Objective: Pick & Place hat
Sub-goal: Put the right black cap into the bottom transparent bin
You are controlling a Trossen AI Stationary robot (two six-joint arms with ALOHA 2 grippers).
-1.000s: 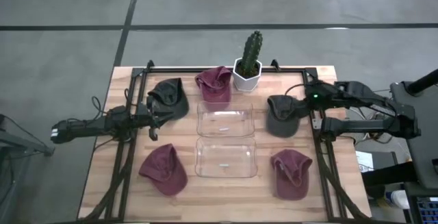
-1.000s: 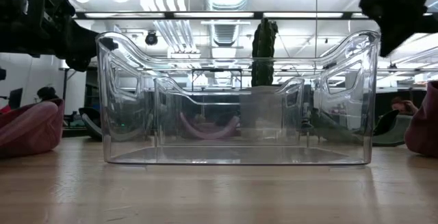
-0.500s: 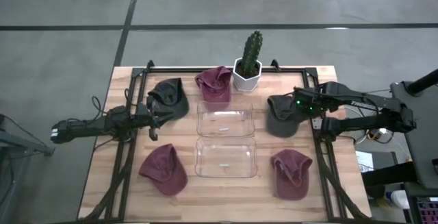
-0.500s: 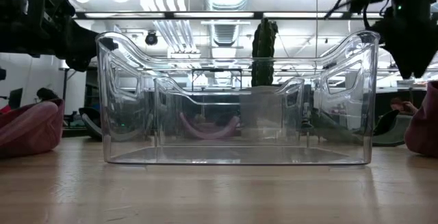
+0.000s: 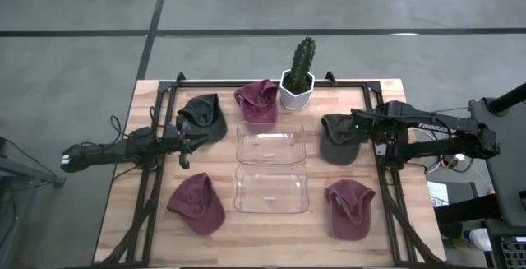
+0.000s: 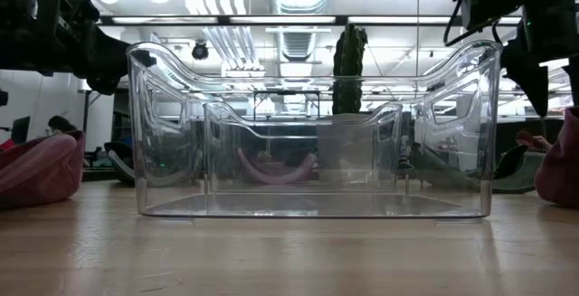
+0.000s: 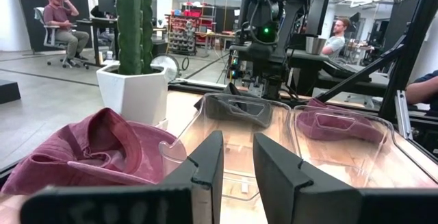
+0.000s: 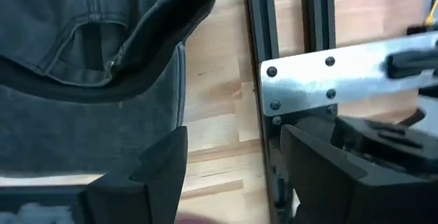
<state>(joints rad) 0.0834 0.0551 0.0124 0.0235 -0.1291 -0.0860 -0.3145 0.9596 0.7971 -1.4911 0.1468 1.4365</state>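
Hat (image 5: 337, 140), dark grey, lies right of centre beside the clear bins (image 5: 270, 167); right gripper (image 5: 362, 129) hovers over it, fingers spread, empty, apparently lining up a grasp; left gripper (image 5: 186, 147) idles mid-left, half-parted, empty.

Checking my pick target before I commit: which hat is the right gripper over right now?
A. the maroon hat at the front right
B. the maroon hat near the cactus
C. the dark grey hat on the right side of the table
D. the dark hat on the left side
C: in the high view the right gripper sits over the dark grey hat, its jaws open, and the right wrist view shows that same hat below.
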